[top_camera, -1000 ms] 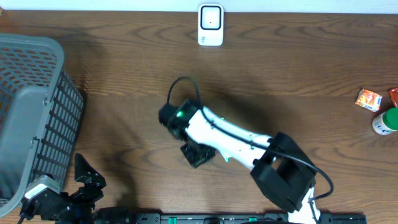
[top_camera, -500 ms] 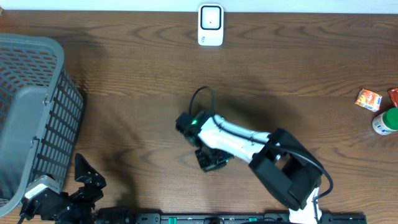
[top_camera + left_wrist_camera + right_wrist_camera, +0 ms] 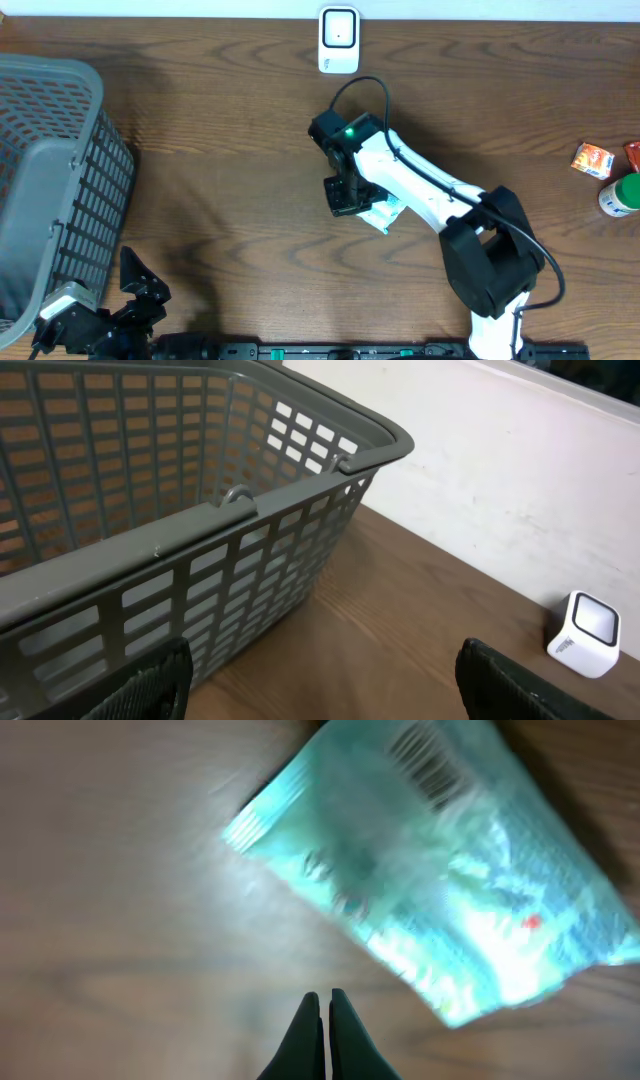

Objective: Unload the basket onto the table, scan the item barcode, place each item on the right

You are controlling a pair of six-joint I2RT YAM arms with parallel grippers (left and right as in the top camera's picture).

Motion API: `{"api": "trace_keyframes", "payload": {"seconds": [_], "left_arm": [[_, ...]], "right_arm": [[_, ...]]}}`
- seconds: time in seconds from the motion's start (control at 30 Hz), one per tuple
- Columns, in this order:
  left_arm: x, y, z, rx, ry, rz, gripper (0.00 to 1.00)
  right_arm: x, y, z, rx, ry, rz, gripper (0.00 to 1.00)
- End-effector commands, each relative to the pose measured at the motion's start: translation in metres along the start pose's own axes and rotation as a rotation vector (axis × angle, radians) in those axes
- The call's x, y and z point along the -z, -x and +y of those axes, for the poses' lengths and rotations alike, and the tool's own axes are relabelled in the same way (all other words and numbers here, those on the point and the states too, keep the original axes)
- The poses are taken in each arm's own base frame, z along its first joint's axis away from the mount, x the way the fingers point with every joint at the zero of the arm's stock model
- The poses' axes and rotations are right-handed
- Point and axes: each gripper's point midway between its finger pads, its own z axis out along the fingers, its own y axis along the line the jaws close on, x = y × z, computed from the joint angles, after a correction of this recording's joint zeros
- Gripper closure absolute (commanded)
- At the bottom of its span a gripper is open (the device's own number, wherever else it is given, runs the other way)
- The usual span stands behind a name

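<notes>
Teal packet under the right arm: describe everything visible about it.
The teal packet is a glossy, crinkled plastic pouch with a crimped seal at one end, a barcode facing up near one edge and a small red mark. It lies diagonal on the wooden table, blurred in the wrist view. The shut right gripper points beside it, holding nothing.

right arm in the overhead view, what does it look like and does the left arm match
The right arm has a white shell with black joints, a green light near the wrist, a black cable looping above it and a bulky black lower segment. The right gripper has thin, dark, tapered fingers. Only part of the left arm shows: black with a pale grey piece.
</notes>
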Motion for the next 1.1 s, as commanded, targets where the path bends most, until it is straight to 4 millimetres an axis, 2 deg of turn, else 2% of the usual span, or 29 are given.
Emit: {"api": "trace_keyframes", "payload": {"seconds": [0.0, 0.1, 0.23, 0.27, 0.33, 0.4, 0.5, 0.73, 0.8, 0.87, 0.9, 1.07], "left_arm": [[0.001, 0.000, -0.001, 0.010, -0.012, -0.002, 0.16], [0.001, 0.000, -0.001, 0.010, -0.012, -0.002, 0.16], [0.001, 0.000, -0.001, 0.010, -0.012, -0.002, 0.16], [0.001, 0.000, -0.001, 0.010, -0.012, -0.002, 0.16], [0.001, 0.000, -0.001, 0.010, -0.012, -0.002, 0.16], [0.001, 0.000, -0.001, 0.010, -0.012, -0.002, 0.16], [0.001, 0.000, -0.001, 0.010, -0.012, -0.002, 0.16], [0.001, 0.000, -0.001, 0.010, -0.012, -0.002, 0.15], [0.001, 0.000, -0.001, 0.010, -0.012, -0.002, 0.16], [0.001, 0.000, -0.001, 0.010, -0.012, -0.002, 0.16], [0.001, 0.000, -0.001, 0.010, -0.012, -0.002, 0.16], [0.001, 0.000, -0.001, 0.010, -0.012, -0.002, 0.15]], "right_arm": [[0.036, -0.011, 0.011, 0.028, 0.067, -0.034, 0.99], [0.053, -0.024, 0.006, -0.023, 0.069, -0.030, 0.98], [0.066, -0.033, -0.001, -0.045, 0.074, -0.038, 0.54], [0.066, -0.034, -0.004, -0.061, 0.075, -0.038, 0.39], [0.065, -0.036, -0.013, -0.107, 0.073, -0.029, 0.21], [0.061, -0.037, -0.026, -0.193, 0.070, -0.014, 0.17], [0.051, -0.038, -0.040, -0.303, 0.130, 0.020, 0.16], [0.006, -0.036, -0.046, -0.415, 0.420, 0.036, 0.14], [-0.007, -0.033, -0.049, -0.427, 0.443, 0.007, 0.12], [-0.018, -0.027, -0.050, -0.448, 0.457, -0.025, 0.07], [-0.023, -0.025, -0.050, -0.455, 0.464, -0.040, 0.01], [-0.050, -0.031, -0.056, -0.539, 0.458, -0.056, 0.01]]}}
